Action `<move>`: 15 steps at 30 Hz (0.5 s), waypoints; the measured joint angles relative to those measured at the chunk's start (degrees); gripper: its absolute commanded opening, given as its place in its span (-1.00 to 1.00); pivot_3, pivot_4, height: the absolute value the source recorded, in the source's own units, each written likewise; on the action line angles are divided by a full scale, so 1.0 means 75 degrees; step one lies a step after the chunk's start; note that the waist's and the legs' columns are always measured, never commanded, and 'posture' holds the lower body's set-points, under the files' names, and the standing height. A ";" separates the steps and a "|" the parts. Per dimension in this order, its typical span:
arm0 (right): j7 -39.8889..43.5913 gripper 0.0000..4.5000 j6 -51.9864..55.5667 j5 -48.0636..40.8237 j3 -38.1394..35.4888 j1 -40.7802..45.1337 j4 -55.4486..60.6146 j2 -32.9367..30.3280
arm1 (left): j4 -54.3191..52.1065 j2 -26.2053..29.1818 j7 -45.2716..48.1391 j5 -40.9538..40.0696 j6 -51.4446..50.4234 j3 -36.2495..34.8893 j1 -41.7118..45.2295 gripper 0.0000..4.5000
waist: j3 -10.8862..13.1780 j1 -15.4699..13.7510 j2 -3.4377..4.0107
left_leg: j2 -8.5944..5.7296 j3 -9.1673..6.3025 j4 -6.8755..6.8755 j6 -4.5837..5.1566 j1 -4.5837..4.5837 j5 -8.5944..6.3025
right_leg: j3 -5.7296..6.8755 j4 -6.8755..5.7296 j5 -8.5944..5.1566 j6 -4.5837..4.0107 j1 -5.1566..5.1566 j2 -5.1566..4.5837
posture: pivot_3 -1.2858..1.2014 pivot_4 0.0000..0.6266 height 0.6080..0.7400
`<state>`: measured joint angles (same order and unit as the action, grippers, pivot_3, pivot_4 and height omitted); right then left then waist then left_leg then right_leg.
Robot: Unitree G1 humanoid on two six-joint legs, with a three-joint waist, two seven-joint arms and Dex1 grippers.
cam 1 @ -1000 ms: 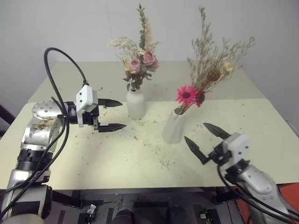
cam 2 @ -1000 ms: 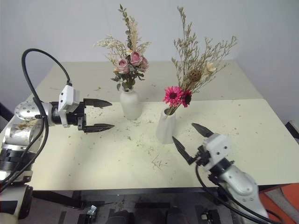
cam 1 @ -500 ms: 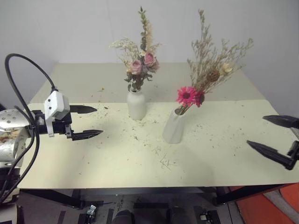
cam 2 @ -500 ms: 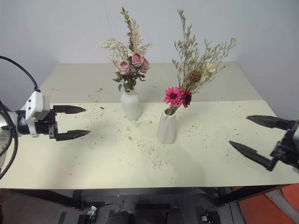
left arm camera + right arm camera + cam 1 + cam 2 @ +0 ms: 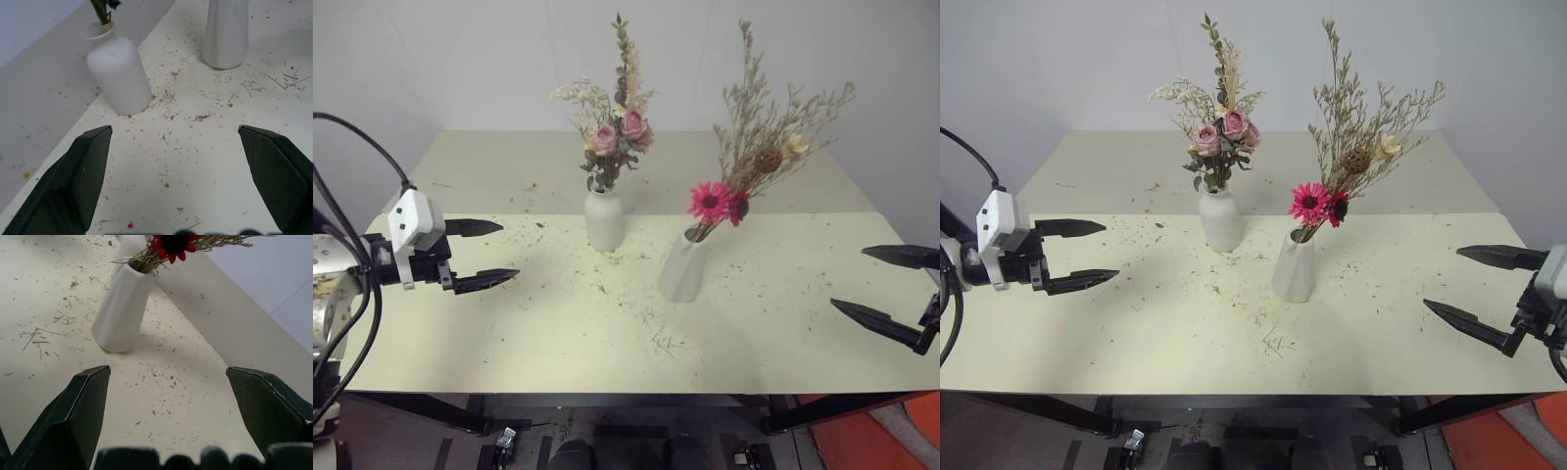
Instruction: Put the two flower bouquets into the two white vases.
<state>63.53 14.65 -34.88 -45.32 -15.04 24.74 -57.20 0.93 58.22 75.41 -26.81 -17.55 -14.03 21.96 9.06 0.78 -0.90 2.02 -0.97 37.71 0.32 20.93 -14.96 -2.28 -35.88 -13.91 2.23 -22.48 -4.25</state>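
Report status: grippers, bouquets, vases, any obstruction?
Left gripper open, empty. Right gripper open, empty. Rose bouquet in bottle vase; daisy bouquet in cone vase. Nothing in the way.

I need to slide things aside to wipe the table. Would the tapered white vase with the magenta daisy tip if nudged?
Probably, if pushed high up. The tapered white ceramic vase is small and carries a tall dried bouquet leaning to one side, so it looks top-heavy. Its base is wider than its mouth, so a low push should likely slide it across the smooth cream table.
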 measured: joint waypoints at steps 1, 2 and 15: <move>-0.0002 0.99 0.0018 0.0008 0.0009 -0.0022 0.0104 0.0017 | 0.0071 0.0117 0.0149 0.0012 0.0018 0.0048 0.0012 1.00 | 0.0000 0.0007 0.0000 | 0.0000 0.0000 -0.0001 0.0000 -0.0001 0.0000 | -0.0001 0.0000 -0.0001 0.0000 0.0000 0.0000 | 0.03 -0.52 1.00; -0.0005 0.99 0.0040 0.0004 0.0008 -0.0039 0.0211 0.0072 | 0.0193 0.0235 0.0295 0.0029 0.0021 0.0090 0.0057 1.00 | 0.0000 0.0024 0.0000 | 0.0001 0.0002 -0.0001 0.0000 -0.0001 0.0000 | -0.0002 0.0000 -0.0001 0.0000 -0.0001 0.0001 | 0.03 -0.52 1.00; -0.0057 0.99 0.0096 0.0117 0.0560 0.0351 0.0471 0.0251 | 0.0320 0.0375 0.0547 -0.0011 -0.0230 0.0374 0.0522 1.00 | 0.0000 0.0034 0.0000 | 0.0000 0.0005 0.0001 0.0005 0.0006 -0.0003 | -0.0005 0.0001 -0.0004 0.0002 -0.0004 -0.0001 | 0.03 -0.52 1.00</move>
<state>63.10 15.36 -34.01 -41.12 -12.40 28.28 -55.32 3.34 61.04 79.52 -26.89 -19.28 -11.23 25.88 9.06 1.03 -0.90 2.01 -0.94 37.71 0.36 20.97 -14.98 -2.32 -35.88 -13.94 2.24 -22.51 -4.26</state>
